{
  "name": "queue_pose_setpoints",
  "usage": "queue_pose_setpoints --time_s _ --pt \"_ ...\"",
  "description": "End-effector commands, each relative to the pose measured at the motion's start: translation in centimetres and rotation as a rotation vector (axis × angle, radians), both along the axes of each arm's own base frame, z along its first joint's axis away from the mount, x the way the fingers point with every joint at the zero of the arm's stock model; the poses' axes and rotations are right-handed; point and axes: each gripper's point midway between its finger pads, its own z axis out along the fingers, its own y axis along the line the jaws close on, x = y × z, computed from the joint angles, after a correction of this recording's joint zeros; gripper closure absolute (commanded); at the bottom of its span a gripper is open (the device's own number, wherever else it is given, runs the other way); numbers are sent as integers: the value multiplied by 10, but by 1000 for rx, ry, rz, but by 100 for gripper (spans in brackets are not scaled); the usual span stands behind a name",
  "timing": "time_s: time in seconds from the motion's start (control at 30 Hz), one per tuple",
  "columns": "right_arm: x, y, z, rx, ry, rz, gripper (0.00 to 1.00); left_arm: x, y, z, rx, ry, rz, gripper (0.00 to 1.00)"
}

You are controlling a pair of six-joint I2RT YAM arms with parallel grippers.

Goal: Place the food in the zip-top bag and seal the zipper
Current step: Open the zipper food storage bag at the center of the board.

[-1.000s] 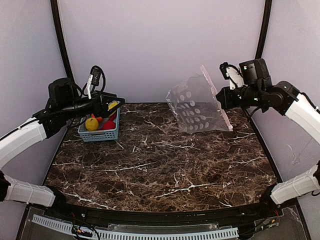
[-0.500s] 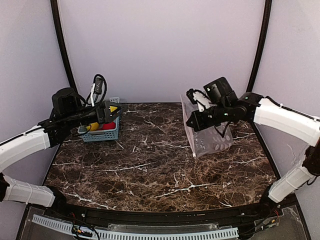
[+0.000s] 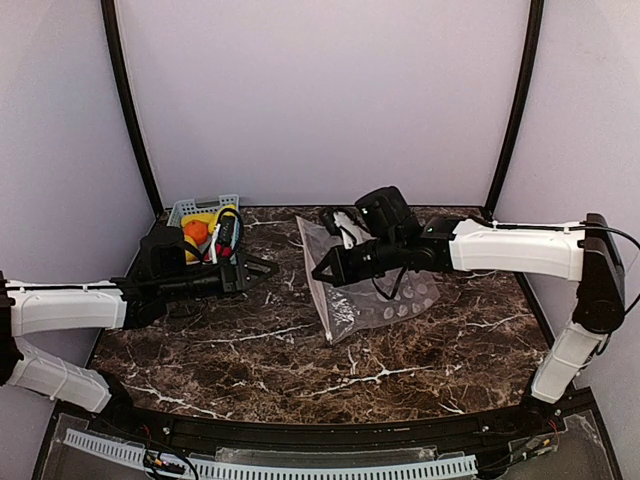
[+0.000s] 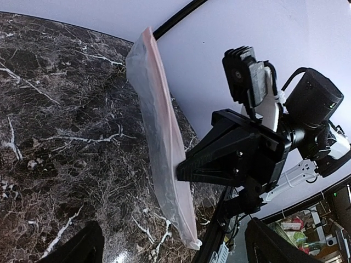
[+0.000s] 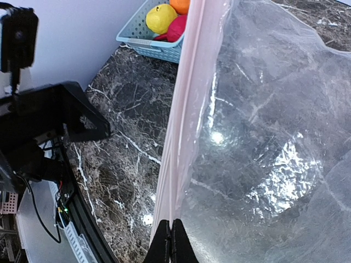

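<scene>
The zip-top bag (image 3: 385,295) hangs from my right gripper (image 3: 325,268) with its lower part on the table's middle. That gripper is shut on the pink zipper strip (image 5: 189,126), mouth edge upright. In the left wrist view the bag (image 4: 159,137) shows edge-on. My left gripper (image 3: 264,270) is open and empty, low over the table, pointing at the bag's mouth a short way left of it. The food, with a yellow piece (image 5: 160,17), a red piece (image 5: 176,28) and an orange ball (image 3: 196,229), lies in the basket.
The blue-grey slatted basket (image 3: 200,204) stands at the back left corner, behind my left arm; it also shows in the right wrist view (image 5: 148,46). Black frame posts stand at the back corners. The table is dark marble.
My right arm has swung the bag from high at the back right down to the table's middle. My left arm has dropped from over the basket and reached right toward the bag.
</scene>
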Motion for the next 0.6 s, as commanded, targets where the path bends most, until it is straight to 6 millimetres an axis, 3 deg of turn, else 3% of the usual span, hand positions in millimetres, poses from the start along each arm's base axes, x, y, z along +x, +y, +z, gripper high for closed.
queue_pose_setpoints --time_s 0.0,0.27,0.57 --pt "-2 20 20 116 -10 26 100 -2 -7 -6 -55 33 4 10" --pt "-6 25 14 128 11 32 100 -5 -33 -12 -57 47 -52 13" --pt "-5 25 16 125 -2 35 100 -3 -46 -23 -37 65 -80 38"
